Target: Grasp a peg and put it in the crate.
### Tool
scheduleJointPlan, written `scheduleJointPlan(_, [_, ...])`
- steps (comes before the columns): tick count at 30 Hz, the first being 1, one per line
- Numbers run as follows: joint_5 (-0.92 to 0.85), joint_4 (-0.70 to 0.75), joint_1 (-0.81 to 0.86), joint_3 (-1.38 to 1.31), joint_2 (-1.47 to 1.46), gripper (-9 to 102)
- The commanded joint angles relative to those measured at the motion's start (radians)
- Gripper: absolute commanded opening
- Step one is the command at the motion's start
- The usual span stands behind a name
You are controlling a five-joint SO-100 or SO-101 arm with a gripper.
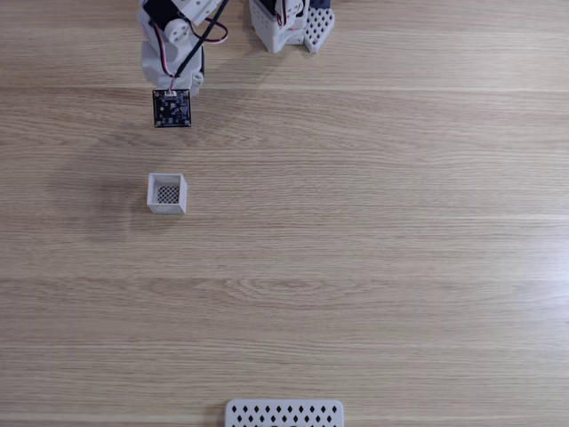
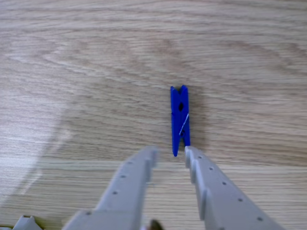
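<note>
Claw [image 2: 170, 155] released, jaws parted. Peg [image 2: 180, 119] lies flat on the table [image 2: 72, 72] just ahead of the fingertips, its near end between them, not gripped. In the fixed view, crate [image 1: 167, 193] stands below the arm; mesh bottom bare.

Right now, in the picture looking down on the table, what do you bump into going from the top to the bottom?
In the fixed view, top to bottom: the robot arm → the small black circuit board hanging off it → the white crate → the long white plate with diamond holes at the bottom edge.
</note>
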Motion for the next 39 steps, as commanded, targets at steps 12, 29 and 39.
scheduleJointPlan(12, [-0.003, -0.149, 0.020, -0.083, -0.098, 18])
scheduleJointPlan(29, [-0.020, -0.206, 0.023, 0.023, -0.081, 18])
scheduleJointPlan(39, [-0.020, -0.270, 0.023, 0.072, -0.072, 13])
